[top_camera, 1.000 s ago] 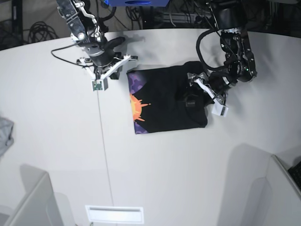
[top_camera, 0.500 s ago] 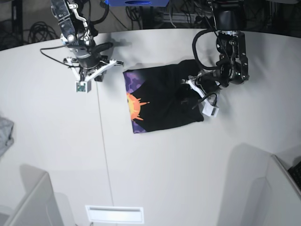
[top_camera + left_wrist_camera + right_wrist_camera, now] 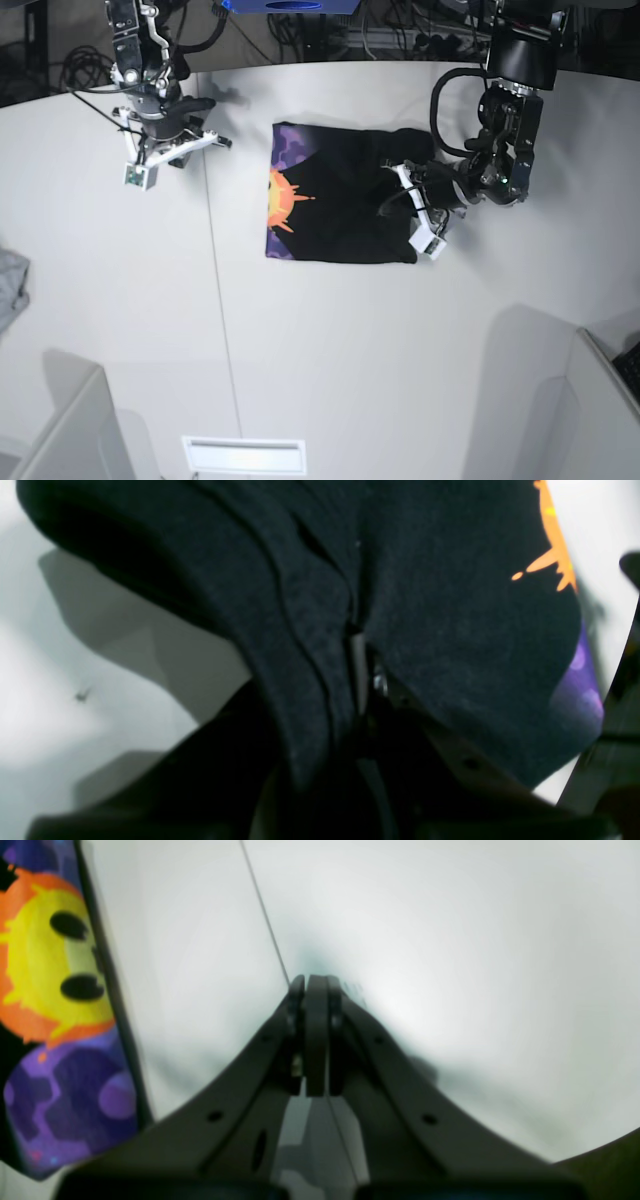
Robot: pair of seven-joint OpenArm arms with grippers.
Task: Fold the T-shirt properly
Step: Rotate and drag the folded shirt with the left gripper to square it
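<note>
The T-shirt (image 3: 335,208), a folded black block on the white table (image 3: 320,350), now lies squarer and slightly farther back than a second ago, so the fold looks nearly finished. The left gripper (image 3: 398,196) has clamped onto its right edge, cloth bunched between the jaws. The right gripper (image 3: 160,152), shut and empty, has pulled away to the far left.

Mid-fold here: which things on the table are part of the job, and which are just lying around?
Part of the job:
- T-shirt, black with sun print
- left pincer, shut on the T-shirt's edge
- right pincer, shut, holding nothing, off to the side

Lying about:
- grey cloth at the table's edge
</note>
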